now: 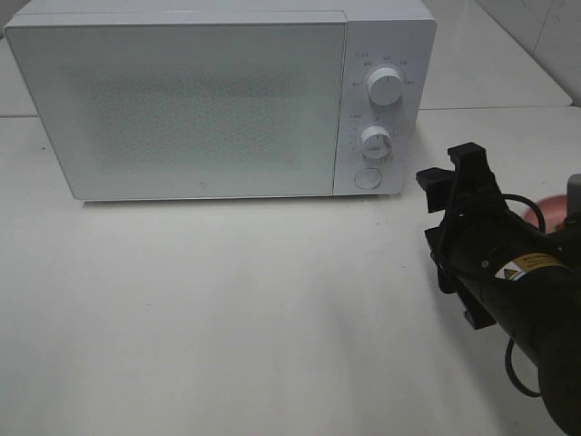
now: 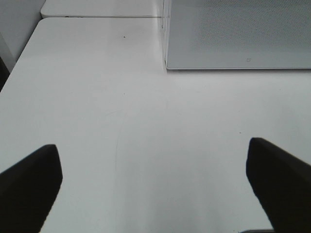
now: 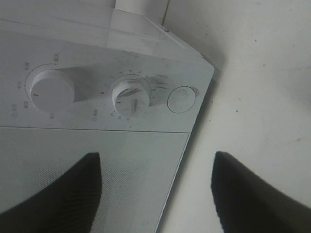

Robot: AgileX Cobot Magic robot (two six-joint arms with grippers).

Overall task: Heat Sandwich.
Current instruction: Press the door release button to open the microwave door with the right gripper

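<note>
Left wrist view has the left gripper (image 2: 155, 194) over bare white desk (image 2: 146, 121). Its two dark fingers (image 2: 29, 187) are spread wide, with nothing between them but the desk top. Ahead of it stands a lower front corner of the microwave (image 2: 233, 34), well apart from the fingers.

In the exterior high view the white microwave sits at the back of the desk, filling the left and middle, with its speckled door (image 1: 182, 100) shut. Right of the door runs the control panel: an upper knob (image 1: 386, 88), a lower knob (image 1: 375, 142) and, under them, a round button (image 1: 368, 177).

Just right of the panel's lower corner is the black right gripper (image 1: 451, 168), near the microwave but apart from it. The right wrist view looks past it at the two knobs and the button. Its fingertips (image 3: 257, 194) stand apart with a clear gap and pinch nothing; only the door's edge and the desk show between them.

Behind the right arm (image 1: 526, 291), at the far right edge, a sliver of a pink plate (image 1: 536, 211) shows, and the arm covers most of it. The sandwich cannot be seen in any view. Whether it lies on the hidden part of the plate or behind the shut door cannot be told.
</note>
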